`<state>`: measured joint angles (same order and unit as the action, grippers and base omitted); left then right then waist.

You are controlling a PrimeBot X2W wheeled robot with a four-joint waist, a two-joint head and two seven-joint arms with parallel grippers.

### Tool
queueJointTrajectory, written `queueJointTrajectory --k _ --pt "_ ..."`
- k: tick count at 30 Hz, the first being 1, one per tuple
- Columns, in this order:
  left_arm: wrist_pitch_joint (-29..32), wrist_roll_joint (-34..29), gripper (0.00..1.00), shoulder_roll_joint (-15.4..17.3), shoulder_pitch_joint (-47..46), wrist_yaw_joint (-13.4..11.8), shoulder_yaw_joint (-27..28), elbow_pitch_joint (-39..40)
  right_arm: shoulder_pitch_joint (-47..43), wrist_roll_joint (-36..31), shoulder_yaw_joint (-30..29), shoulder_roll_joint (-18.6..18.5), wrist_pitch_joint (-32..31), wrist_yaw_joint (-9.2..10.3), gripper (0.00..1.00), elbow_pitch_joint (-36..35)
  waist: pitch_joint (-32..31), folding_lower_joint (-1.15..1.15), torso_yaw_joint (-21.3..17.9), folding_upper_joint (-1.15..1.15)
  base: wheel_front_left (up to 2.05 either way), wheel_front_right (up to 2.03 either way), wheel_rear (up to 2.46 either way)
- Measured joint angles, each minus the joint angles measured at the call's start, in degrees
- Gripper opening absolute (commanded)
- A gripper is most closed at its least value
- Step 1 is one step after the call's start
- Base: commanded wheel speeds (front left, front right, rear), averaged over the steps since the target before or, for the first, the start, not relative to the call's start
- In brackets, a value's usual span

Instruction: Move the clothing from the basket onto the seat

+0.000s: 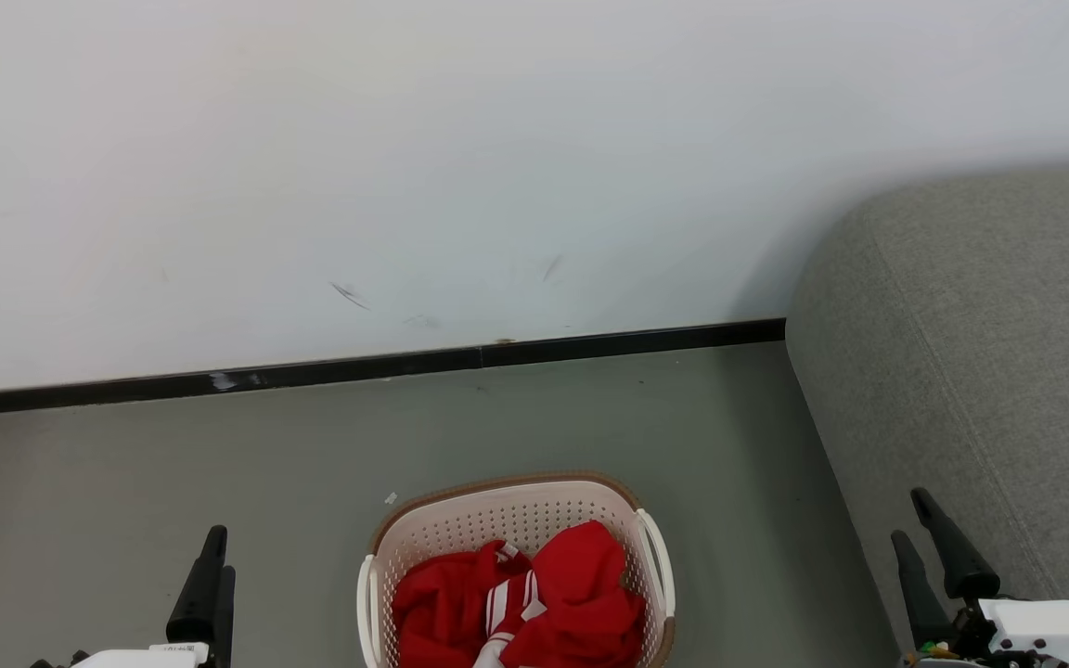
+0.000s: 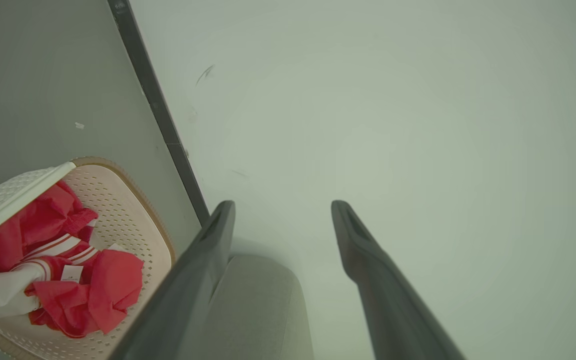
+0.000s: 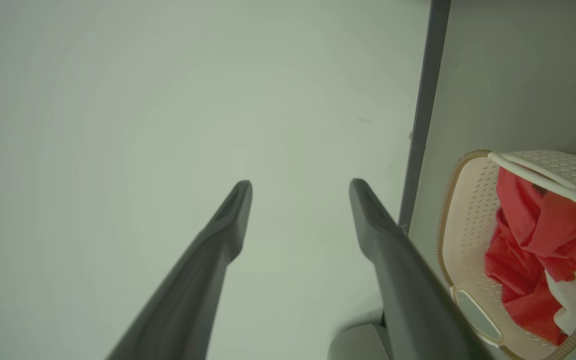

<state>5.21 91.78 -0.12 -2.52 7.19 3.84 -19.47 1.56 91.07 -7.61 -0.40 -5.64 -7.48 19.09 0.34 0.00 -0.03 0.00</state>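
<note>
the left gripper (image 2: pixel 283 207) has its two long dark fingers spread wide with nothing between them. the right gripper (image 3: pixel 300 185) is the same, jaws fully apart and empty. in the head view they sit low at either side, the left over the bare grey floor (image 1: pixel 219 464) and the right showing against the grey upholstered seat (image 1: pixel 980 371).

between them, well apart from both, the cream perforated laundry basket (image 1: pixel 497 487) stands on the floor near the seat's rounded corner. the red clothing (image 1: pixel 572 594) lies crumpled inside it, all below the brown rim. one piece shows white stripes (image 1: pixel 507 598), and a taller red fold is heaped toward the seat side.

the fabric looks soft, limp and light. it should give under the fingers, drape and trail when lifted, and carry no risk of breaking. the pieces appear tangled together, so one pinch may bring up more than one garment or drag a hanging end over the rim. the basket also looks light enough to shift if cloth catches on it.

the best hold is probably the raised red fold. the fingers would come down from above, straddle a thick bunch rather than a flat layer, and close firmly.
</note>
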Motion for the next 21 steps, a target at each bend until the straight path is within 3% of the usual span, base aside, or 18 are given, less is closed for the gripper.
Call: queueJointTrajectory --k 12,21 --pt "-2.33 -1.25 1.00 0.18 -0.10 0.01 -1.32 0.47 0.06 -4.47 1.65 -1.48 2.63 0.00 1.00 -1.34 0.08 0.05 -0.05 0.00 0.00 0.00 0.00" --pt "-4.33 -4.11 1.00 0.96 -0.29 0.01 -2.79 0.52 0.13 -9.59 3.70 -2.83 4.72 0.00 1.00 -1.78 -0.28 0.39 -0.19 0.00 0.00 0.00 0.00"
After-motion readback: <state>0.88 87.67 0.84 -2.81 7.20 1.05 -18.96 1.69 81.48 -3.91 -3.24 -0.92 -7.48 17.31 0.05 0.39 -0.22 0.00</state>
